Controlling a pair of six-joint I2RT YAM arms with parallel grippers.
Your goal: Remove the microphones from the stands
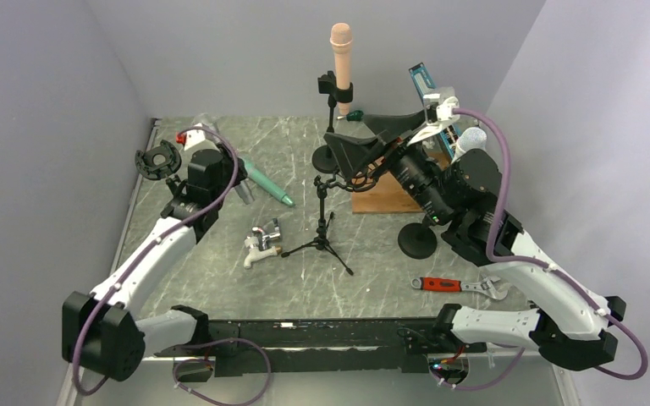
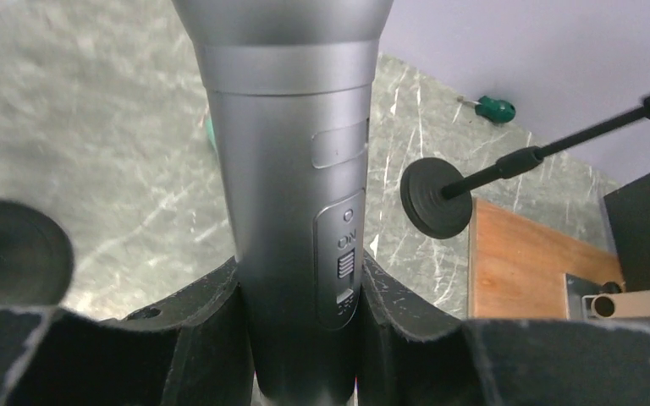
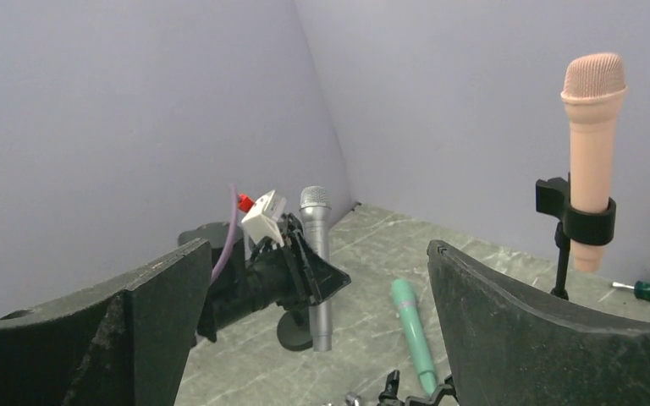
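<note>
My left gripper [image 1: 218, 175] is shut on a silver microphone [image 2: 283, 169] around its lower body, by the ON switch. In the right wrist view the silver microphone [image 3: 316, 262] stands upright in that gripper, its bottom end above the table beside a black round stand base [image 3: 290, 331]. A pink microphone [image 1: 341, 52] sits clipped in a tall stand [image 1: 332, 156] at the back. A green microphone [image 1: 267, 183] lies on the table. My right gripper [image 1: 374, 139] is open and empty, raised right of the tall stand.
A small black tripod stand [image 1: 322, 230] is mid-table, a metal tap [image 1: 262, 241] to its left. A black clip mount [image 1: 158, 161] is at far left. A wooden board [image 1: 385, 196], a black disc base [image 1: 417, 241] and a red wrench [image 1: 457, 285] are at right.
</note>
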